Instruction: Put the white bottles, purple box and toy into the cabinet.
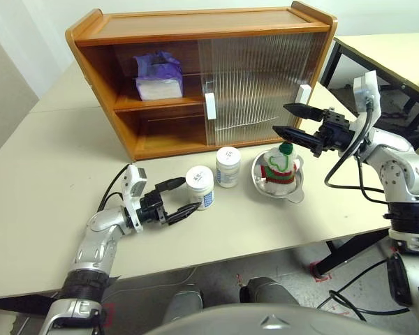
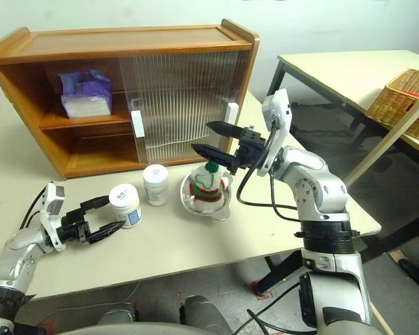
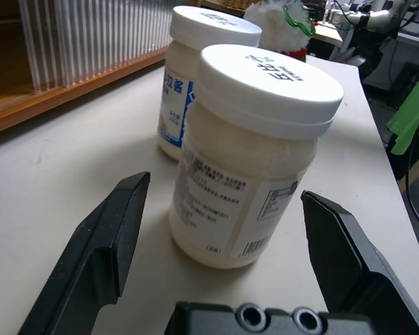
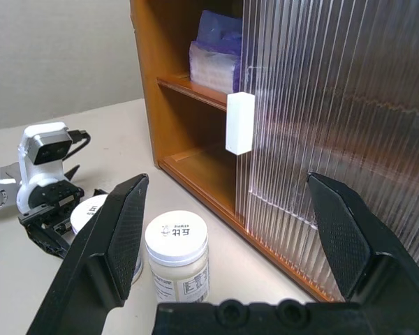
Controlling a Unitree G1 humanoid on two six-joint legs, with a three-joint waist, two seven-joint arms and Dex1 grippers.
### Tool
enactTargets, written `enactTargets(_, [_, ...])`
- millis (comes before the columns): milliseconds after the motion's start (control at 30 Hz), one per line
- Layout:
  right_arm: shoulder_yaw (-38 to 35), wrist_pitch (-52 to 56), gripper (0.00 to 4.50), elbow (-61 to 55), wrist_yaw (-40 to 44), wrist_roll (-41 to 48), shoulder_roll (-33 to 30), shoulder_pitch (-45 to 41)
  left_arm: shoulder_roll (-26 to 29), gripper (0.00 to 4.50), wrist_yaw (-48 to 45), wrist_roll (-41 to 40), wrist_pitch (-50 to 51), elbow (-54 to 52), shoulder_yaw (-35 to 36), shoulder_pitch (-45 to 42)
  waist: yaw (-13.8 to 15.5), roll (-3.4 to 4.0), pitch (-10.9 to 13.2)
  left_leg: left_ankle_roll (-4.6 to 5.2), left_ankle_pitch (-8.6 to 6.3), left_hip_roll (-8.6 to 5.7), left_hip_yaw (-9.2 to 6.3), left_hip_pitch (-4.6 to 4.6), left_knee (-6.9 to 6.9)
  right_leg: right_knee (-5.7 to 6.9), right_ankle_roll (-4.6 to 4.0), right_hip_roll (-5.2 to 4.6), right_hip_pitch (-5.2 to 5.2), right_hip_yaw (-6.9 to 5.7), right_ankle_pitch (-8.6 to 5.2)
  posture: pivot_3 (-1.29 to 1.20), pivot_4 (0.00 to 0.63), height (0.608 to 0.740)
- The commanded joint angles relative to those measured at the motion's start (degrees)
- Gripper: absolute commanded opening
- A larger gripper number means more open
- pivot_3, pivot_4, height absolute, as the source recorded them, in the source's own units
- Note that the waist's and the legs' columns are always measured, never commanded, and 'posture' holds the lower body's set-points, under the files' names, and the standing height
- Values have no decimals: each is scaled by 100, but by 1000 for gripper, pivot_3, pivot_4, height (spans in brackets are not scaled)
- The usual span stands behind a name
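Observation:
Two white bottles stand on the table in front of the cabinet [image 1: 98, 35]. The nearer bottle [image 1: 200, 185] sits between the fingers of my open left gripper [image 1: 188, 195], which lies low and level on the table; no finger touches it. The second bottle [image 1: 228, 166] stands just behind it. The purple box [image 1: 158, 77] rests on the cabinet's upper shelf in the open left half. The toy [image 1: 278, 169] sits in a steel bowl. My right gripper [image 1: 281, 118] hangs open and empty above the toy, pointing toward the cabinet.
The round steel bowl [image 1: 297, 190] holding the toy stands to the right of the bottles. Ribbed sliding doors [image 1: 258, 77] cover the cabinet's right half. A second table [image 2: 349, 70] with a wicker basket [image 2: 405, 98] stands off to the right, across a gap.

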Motion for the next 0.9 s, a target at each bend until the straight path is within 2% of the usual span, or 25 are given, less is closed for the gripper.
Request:
enactTargets(33, [-48,61,4500,-110,-25,58,-42,-32,-48,4470,-17,86,-77,230,-69,-121,-9,0,0,0,0,1,0,2,0,0,0,1,2,0,0,-143,0,740])
enactTargets(467, [-69,75,4500,-144,-62,63,-60,-21,-199,4470,118,181,-45,158,-172,-190,-28,0,0,2,1,0,3,3,2,0,4,20,4,0,1,-150,0,740])
enactTargets(567, [-69,73,4500,-153,-75,64,-57,-18,-212,3815,157,165,-26,108,-193,-179,-32,0,0,2,1,1,4,4,4,0,7,28,6,1,3,-151,0,740])
enactTargets(633, [-69,69,4500,-154,-83,64,-51,-19,-211,3159,174,150,0,59,-202,-164,-32,0,0,2,2,0,4,4,5,0,9,29,6,1,3,-152,0,740])
enactTargets(667, [-69,67,4500,-152,-85,65,-49,-20,-209,3056,179,146,14,38,-205,-158,-33,0,0,3,2,0,4,4,6,0,10,30,7,1,4,-152,0,740])
enactTargets(900, [-58,35,4500,-137,-91,56,-23,-23,-171,3056,243,126,65,-47,-146,-125,-33,0,0,3,2,0,3,4,8,0,10,30,8,1,4,-147,0,740])
